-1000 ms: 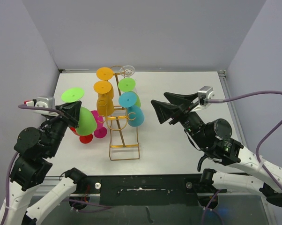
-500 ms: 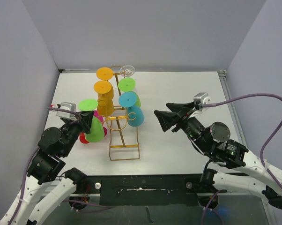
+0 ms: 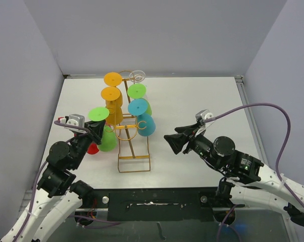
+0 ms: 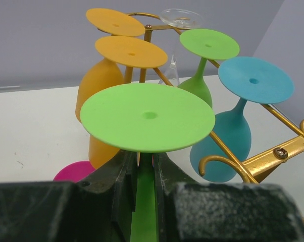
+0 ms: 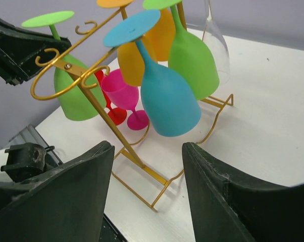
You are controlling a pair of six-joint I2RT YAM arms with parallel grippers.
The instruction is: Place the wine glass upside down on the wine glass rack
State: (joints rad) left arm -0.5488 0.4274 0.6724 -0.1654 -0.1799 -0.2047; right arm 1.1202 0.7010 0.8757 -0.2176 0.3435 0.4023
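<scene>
The inverted, opaque lime-green wine glass (image 4: 148,116) is pinched by its stem between the fingers of the left gripper (image 3: 94,132), foot uppermost; it is held just left of the tall gold wire wine glass rack (image 4: 273,154); the right gripper (image 3: 171,140) is spread, empty, right of the rack.

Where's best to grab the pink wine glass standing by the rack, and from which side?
Probably pinch the pink wine glass by its slim stem, coming in level from the left: it stands upright, and the wine glass rack wires fence its right side.
</scene>
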